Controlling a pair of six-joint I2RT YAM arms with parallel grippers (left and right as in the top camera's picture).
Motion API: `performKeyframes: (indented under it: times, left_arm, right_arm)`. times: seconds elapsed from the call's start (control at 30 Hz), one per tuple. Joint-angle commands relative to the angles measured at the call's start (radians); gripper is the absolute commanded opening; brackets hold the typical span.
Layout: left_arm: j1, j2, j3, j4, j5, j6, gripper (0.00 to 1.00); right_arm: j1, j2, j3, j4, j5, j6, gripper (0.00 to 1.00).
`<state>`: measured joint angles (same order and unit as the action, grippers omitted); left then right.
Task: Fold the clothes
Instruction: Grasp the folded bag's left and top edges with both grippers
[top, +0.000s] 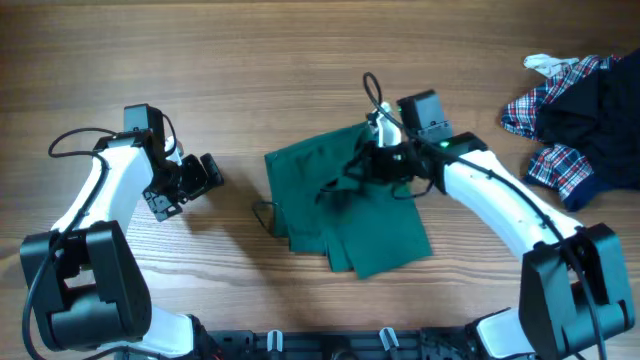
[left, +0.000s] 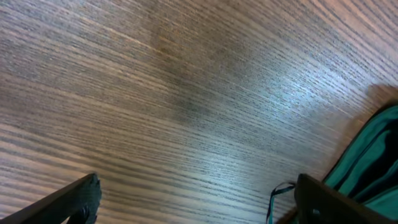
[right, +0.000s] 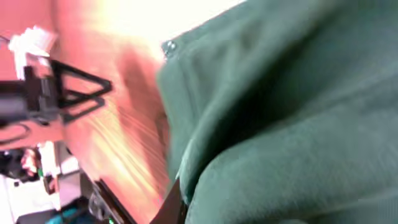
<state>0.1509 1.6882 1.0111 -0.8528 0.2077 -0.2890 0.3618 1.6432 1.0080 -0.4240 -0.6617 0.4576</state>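
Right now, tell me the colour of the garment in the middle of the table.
The garment is plain dark green, unpatterned; clearest in the overhead view.

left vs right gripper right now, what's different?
The left gripper is wide open; the right gripper is shut. The left hangs over bare table, beside the green garment and apart from it; the right is raised over the garment. Both face the garment.

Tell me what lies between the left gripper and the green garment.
Between the left gripper and the green garment, the overhead view shows only bare wood table, plus a thin cord at the garment's edge.
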Motion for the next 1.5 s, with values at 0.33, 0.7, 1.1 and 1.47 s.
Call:
performKeyframes:
  times: [0.33,0.7,1.1,1.47]
  left_arm:
    - [-0.004,-0.018,0.016,-0.005,0.005,0.025,1.00]
    - [-0.044,-0.018,0.016,-0.106,0.357,0.024,1.00]
    - [-0.246,-0.007,-0.111,0.212,0.461,-0.202,1.00]
    - [-0.319,0.145,-0.112,0.313,0.514,-0.218,1.00]
  right_arm:
    - [0.029,-0.018,0.056,-0.010,0.290,0.054,0.81]
    - [-0.044,-0.017,0.222,-0.440,0.517,-0.195,1.00]
    - [-0.043,-0.017,0.222,-0.442,0.508,-0.196,1.00]
    - [-0.043,-0.017,0.222,-0.460,0.505,-0.196,1.00]
